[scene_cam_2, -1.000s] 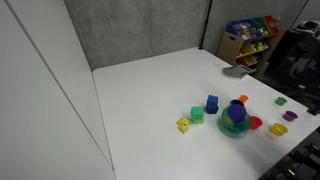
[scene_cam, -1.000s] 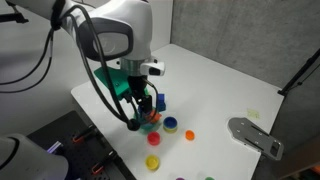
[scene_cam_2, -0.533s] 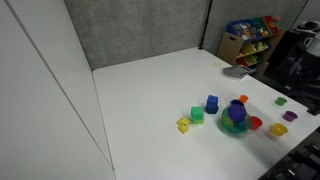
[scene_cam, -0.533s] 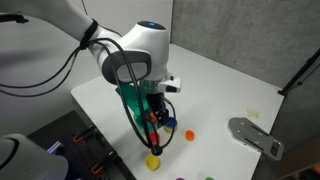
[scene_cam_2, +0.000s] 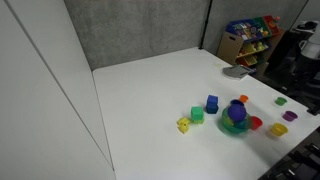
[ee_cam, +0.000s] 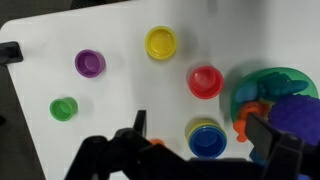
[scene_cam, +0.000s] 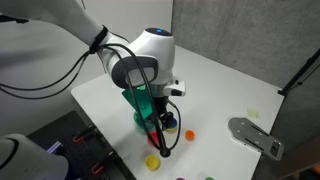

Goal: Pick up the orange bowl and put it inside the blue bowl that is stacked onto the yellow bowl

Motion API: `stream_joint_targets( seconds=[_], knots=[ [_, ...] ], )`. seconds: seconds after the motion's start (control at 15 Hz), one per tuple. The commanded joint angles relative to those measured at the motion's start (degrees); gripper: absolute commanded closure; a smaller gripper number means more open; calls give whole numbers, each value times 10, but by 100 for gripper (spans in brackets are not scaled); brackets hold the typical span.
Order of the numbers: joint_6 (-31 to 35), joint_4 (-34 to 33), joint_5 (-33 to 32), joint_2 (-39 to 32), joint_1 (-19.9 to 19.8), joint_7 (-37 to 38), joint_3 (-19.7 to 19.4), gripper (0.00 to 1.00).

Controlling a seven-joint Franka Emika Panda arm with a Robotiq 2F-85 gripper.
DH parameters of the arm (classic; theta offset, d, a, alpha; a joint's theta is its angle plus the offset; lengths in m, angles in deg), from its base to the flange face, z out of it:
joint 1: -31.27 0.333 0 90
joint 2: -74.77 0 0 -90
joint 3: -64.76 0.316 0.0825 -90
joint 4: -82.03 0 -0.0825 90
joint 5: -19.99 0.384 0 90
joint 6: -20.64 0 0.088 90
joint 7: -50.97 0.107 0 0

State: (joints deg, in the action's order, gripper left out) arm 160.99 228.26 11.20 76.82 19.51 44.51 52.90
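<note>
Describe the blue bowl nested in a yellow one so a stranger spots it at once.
In the wrist view, find the big teal bowl at right on the white table. Just left of it, below the red bowl, is the blue bowl. Only it sits nested in a yellow bowl, showing a yellow-green rim.

**Shiny bowls, dull tabletop**

The blue bowl [ee_cam: 207, 143] close to the tool [ee_cam: 198, 122] looks like smooth, shiny plastic. So does the yellow bowl [ee_cam: 189, 132] around it. The red bowl [ee_cam: 205, 81] just past the tool shines too. The white tabletop [ee_cam: 120, 90] looks smooth and dull.
</note>
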Motion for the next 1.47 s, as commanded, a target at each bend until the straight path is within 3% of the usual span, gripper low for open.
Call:
stream_joint_targets(
  seconds=[0.0, 0.73, 1.4],
  knots=[
    [8, -28, 7, -58, -4, 2, -4, 0],
    [91, -111, 67, -267, -44, -53, 12, 0],
    [163, -127, 62, -361, -56, -71, 41, 0]
  ],
)
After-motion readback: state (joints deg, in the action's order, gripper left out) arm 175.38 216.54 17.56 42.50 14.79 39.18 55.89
